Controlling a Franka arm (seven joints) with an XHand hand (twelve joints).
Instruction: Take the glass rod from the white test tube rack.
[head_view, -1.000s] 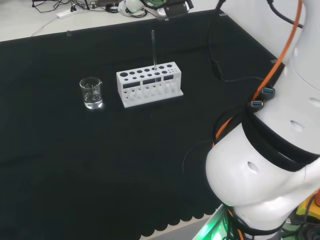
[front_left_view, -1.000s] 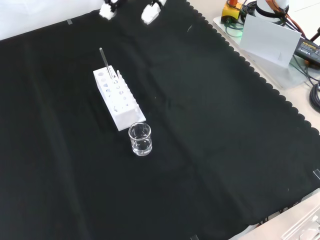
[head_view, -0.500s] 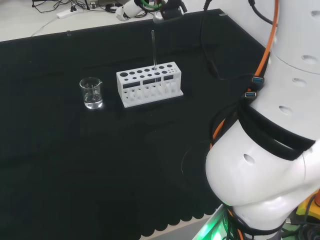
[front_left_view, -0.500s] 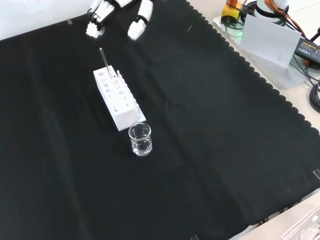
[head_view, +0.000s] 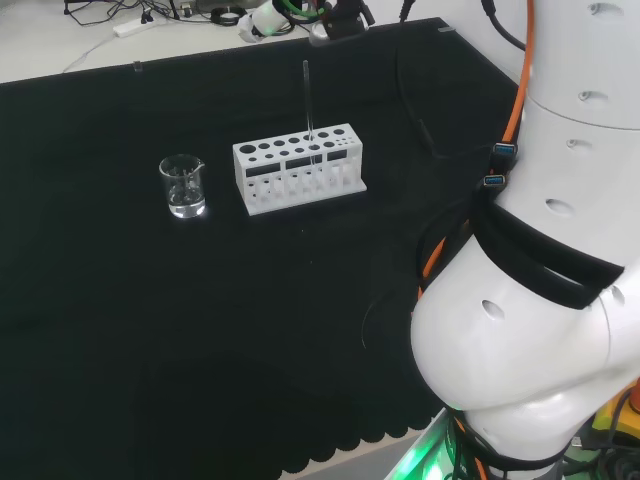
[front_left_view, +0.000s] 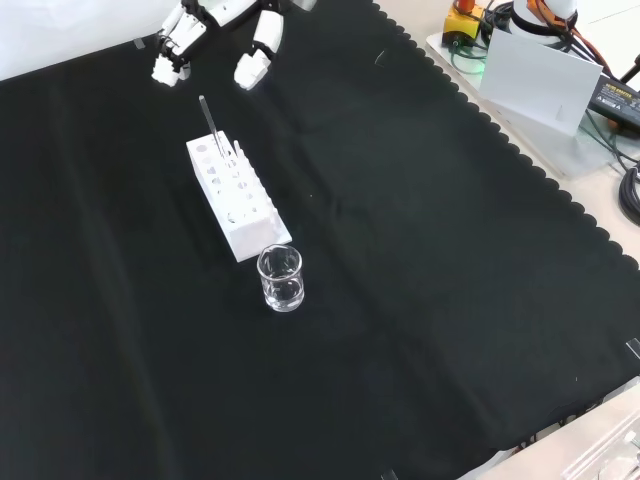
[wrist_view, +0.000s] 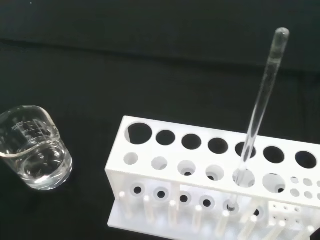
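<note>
A clear glass rod (head_view: 308, 100) stands nearly upright in a hole of the white test tube rack (head_view: 298, 170) at mid cloth. In the front view the rod (front_left_view: 211, 127) leans from the far end of the rack (front_left_view: 236, 196). The hand (front_left_view: 175, 45) hangs at that view's top, just beyond the rod's tip, open with fingers spread and relaxed, touching nothing. In the head view the hand (head_view: 262, 20) is at the top edge, beyond the rack. The wrist view looks down on the rod (wrist_view: 259, 102) and rack (wrist_view: 200, 172).
A small glass beaker (head_view: 184, 187) with a little clear liquid stands left of the rack in the head view, and in front of it in the front view, beaker (front_left_view: 281, 278). The arm's white links (head_view: 540, 330) fill the head view's right. Black cloth surrounds the rack.
The hand has come lower and farther left in the front view, closer to the rod's tip. The arm's links have risen in the head view. Rod, rack and beaker are unmoved.
</note>
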